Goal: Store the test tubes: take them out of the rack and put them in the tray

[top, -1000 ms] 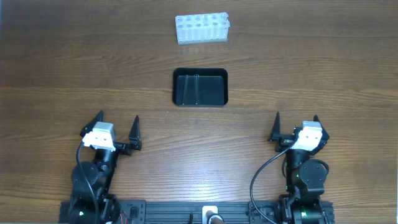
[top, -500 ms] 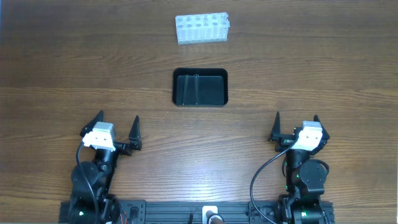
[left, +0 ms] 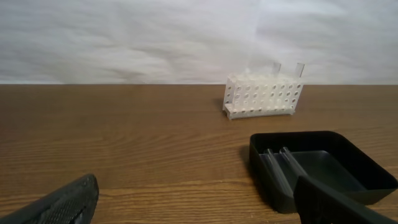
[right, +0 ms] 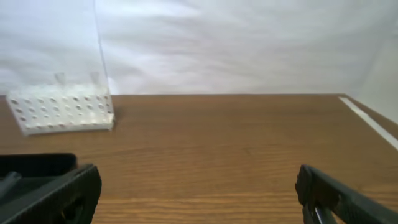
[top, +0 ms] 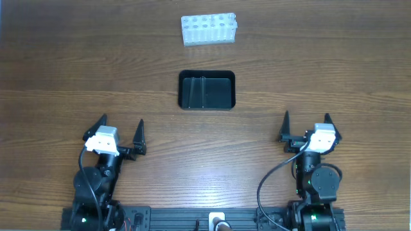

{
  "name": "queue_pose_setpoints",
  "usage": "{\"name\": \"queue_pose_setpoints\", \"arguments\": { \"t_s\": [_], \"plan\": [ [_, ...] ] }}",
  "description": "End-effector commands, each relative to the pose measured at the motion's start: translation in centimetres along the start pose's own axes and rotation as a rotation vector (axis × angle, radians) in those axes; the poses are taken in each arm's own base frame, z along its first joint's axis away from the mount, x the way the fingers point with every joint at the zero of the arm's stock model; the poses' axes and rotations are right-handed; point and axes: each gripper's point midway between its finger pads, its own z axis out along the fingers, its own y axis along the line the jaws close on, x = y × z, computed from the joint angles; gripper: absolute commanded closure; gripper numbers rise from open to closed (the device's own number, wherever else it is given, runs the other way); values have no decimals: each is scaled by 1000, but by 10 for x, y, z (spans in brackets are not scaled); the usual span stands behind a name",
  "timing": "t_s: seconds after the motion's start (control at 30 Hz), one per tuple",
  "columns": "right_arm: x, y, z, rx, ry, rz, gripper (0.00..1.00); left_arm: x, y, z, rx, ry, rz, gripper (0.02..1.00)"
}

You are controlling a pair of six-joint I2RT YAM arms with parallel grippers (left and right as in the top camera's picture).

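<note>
A white test tube rack (top: 209,30) stands at the far middle of the table; in the left wrist view the rack (left: 264,96) has two clear tubes (left: 300,67) standing up at one end. The black tray (top: 184,102) lies nearer, and clear tubes (top: 203,90) lie inside it. My left gripper (top: 122,125) is open near its base, well short of the tray (left: 267,180). My right gripper (top: 307,122) is open too, to the right of the tray and nearer than it. Its wrist view shows the rack (right: 62,109) and a corner of the tray (right: 37,163).
Bare wooden tabletop (top: 334,58) lies all around the rack and tray. A white wall (left: 124,37) rises behind the table's far edge. A pale strip (right: 373,124) runs along the table's right side.
My right gripper has edged slightly forward, away from its base. The left arm, rack and tray have not moved.
</note>
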Motion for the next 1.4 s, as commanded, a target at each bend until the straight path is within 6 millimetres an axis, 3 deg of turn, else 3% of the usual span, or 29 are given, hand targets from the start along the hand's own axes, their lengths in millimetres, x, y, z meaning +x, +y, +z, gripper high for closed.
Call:
{"name": "queue_pose_setpoints", "arguments": {
  "t_s": [0.03,0.17,0.33,0.6,0.83,1.03,1.4],
  "plan": [
    [-26,13,16,-70,11,12,9,1,-1,0,11,-4,11,18],
    [-36,28,49,-134,104,8,9,1,-1,0,11,-4,11,18],
    [-39,64,100,-224,226,-6,7,1,-1,0,11,-4,11,18],
    [-20,177,162,-431,437,-33,7,1,-1,0,11,-4,11,20],
    [2,235,202,-472,578,1,9,1,-1,0,11,-4,11,18],
    [23,264,248,-458,635,20,9,1,-1,0,11,-4,11,18],
    [47,280,314,-334,599,4,7,1,-1,0,11,-4,11,20]
  ]
}}
